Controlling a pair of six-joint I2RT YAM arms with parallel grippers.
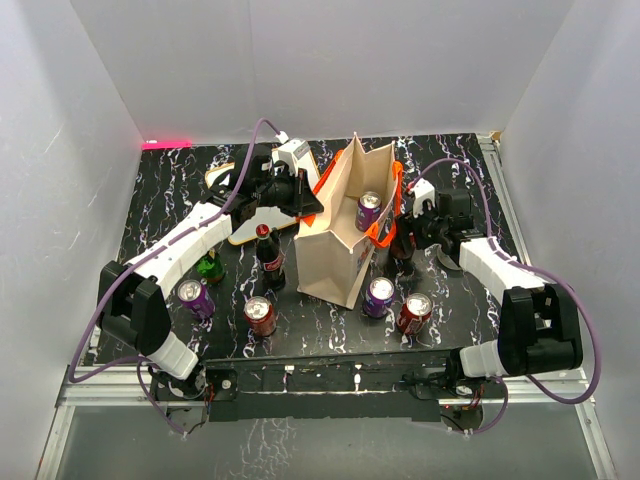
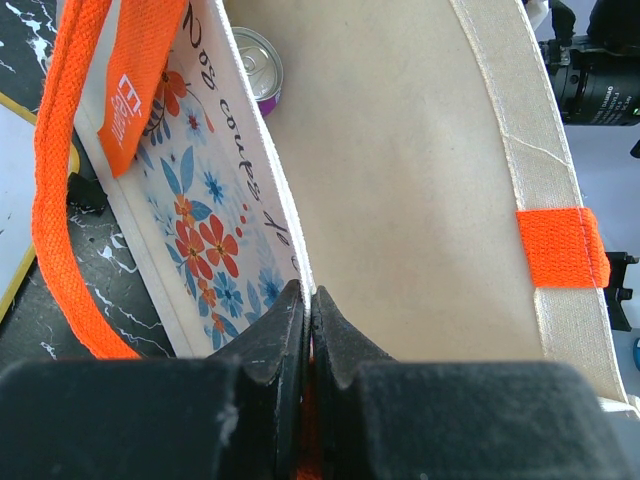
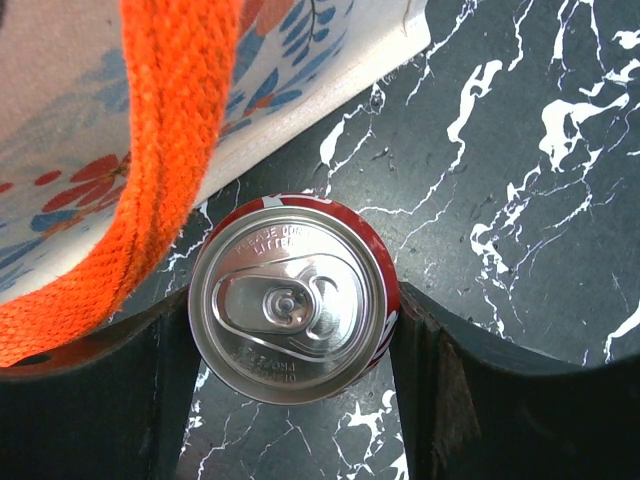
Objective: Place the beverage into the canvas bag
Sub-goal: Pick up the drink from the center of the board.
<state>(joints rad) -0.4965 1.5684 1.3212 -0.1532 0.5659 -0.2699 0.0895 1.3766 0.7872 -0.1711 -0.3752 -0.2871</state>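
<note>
Two white-and-black arms strung with purple cables

The left arm (image 1: pixel 190 235) and right arm (image 1: pixel 487 262) share one build: smooth white shell links between chunky black joint housings, with a small white block at each wrist. Thin purple cables (image 1: pixel 596 345) loop loosely outside each arm from base to wrist. The left claw (image 2: pixel 308 300) has matte black fingers (image 2: pixel 270 345) with stepped, notched inner edges, lightly scuffed and dusty. The right claw (image 3: pixel 293 330) shows broad, plain black fingers (image 3: pixel 480 400).

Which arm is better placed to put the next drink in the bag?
Right: right pincer grips the red can beside the canvas bag; left pincer is clamped on the bag's rim.
</note>
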